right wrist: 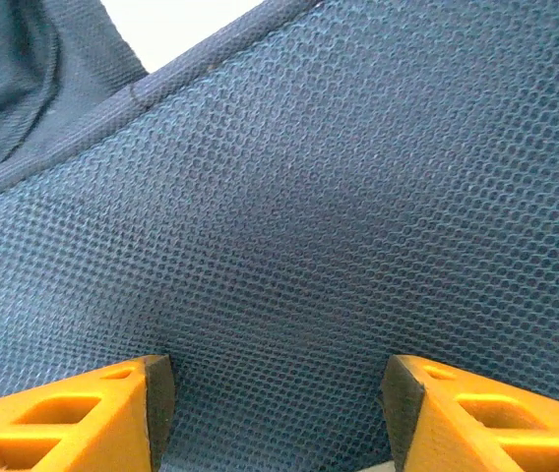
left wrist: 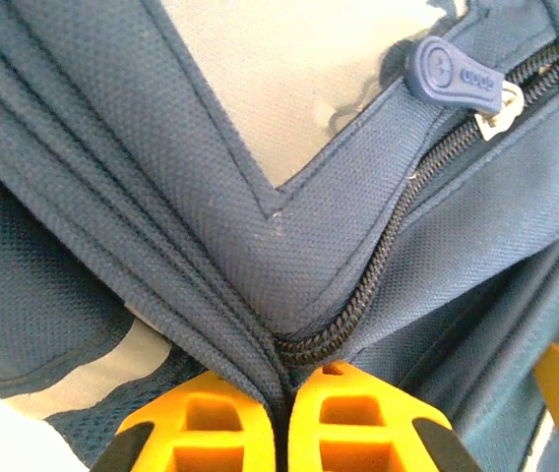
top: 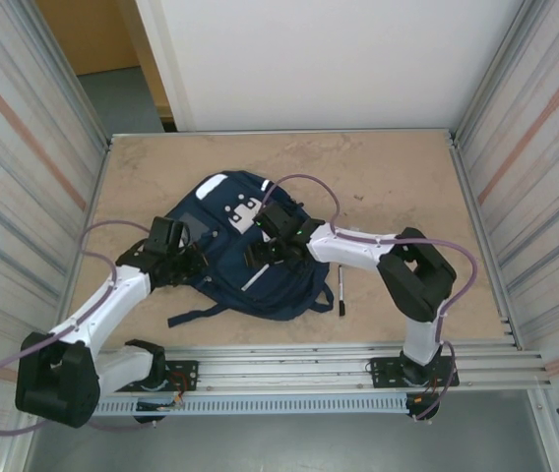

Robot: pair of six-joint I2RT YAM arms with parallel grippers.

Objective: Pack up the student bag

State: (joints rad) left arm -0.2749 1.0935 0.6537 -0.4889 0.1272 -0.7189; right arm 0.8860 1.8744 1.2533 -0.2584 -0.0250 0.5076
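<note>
Between the left fingers [left wrist: 211,433], pressed tight together, a seam fold of the student bag [top: 279,285] is pinched just beside the zipper [left wrist: 378,265], probably to hold the cloth taut while the opening is worked. Ahead of the right fingers [right wrist: 73,413], which stand moderately apart and hold nothing, lies the bag's mesh. Beneath both pairs the bag lies flat on the counter [top: 388,177], its long axis running far-left to near-right, its straps trailing nearward.

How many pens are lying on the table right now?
1. The pen lies on the table just right of the bag, near its lower corner. More could be hidden under or inside the bag.
</note>
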